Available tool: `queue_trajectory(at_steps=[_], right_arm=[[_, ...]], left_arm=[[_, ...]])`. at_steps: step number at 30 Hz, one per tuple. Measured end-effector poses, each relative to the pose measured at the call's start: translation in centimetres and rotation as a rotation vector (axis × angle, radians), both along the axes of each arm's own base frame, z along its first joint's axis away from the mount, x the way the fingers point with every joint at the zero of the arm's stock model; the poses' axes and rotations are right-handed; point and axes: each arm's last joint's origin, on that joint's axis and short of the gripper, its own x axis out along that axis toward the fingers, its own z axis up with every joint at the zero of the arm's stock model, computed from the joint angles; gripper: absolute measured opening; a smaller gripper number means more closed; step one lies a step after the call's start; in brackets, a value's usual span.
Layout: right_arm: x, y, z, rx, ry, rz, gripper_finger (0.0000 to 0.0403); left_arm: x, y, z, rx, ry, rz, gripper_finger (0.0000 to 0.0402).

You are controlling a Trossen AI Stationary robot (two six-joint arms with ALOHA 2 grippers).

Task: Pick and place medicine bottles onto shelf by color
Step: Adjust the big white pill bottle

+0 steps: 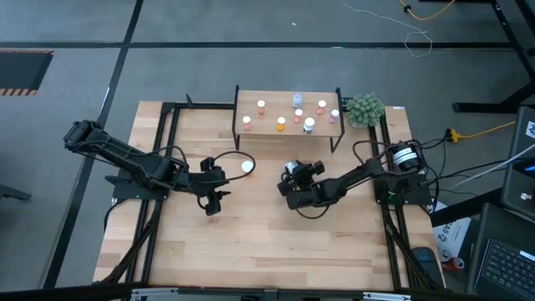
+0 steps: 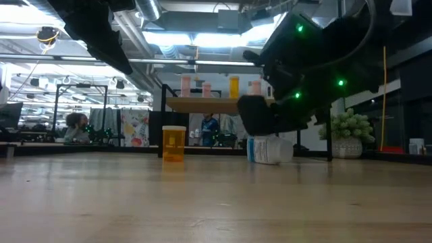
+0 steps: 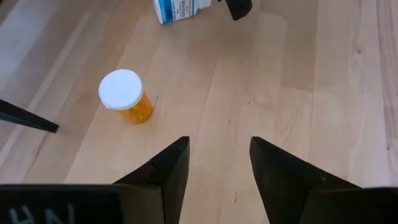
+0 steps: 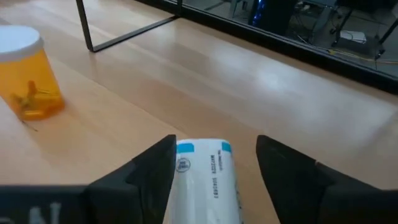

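Wooden table seen from above, w/ two dark robot arms. The shelf (image 1: 288, 99) stands at the far edge, centre, already carrying several small white-capped bottles in orange, pink and blue.

Two medicine bottles remain on the tabletop. A white bottle w/ blue label (image 4: 204, 180) lies on its side near table centre, below the fingers of the right gripper (image 4: 214, 163); the jaws stand apart, not yet around its body, and no squeeze on it can be made out. Just left of it an orange bottle (image 3: 126, 97) stands upright w/ a white cap.

The left gripper (image 3: 217, 163) hovers near the orange bottle, fingers apart, holding nothing.

Judgement: both bottles look like light, rigid plastic w/ smooth round walls, so likely to roll or slip. Best hold is across the mid-body, label area, not the cap.
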Motion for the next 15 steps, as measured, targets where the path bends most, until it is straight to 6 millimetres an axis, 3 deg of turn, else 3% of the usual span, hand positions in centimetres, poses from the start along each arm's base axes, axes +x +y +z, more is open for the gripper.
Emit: queue_trajectory(at_steps=[7,15], right_arm=[[-0.5,0.1,3.4,0.014,-0.021,0.045,0.0224],[-1.8,1.8,7.7,0.232,-0.049,0.294,0.0224]], left_arm=[[0.0,0.0,0.0,0.0,0.0,0.0,0.0165],[0.0,0.0,0.0,0.001,-0.001,0.0,0.0165]])
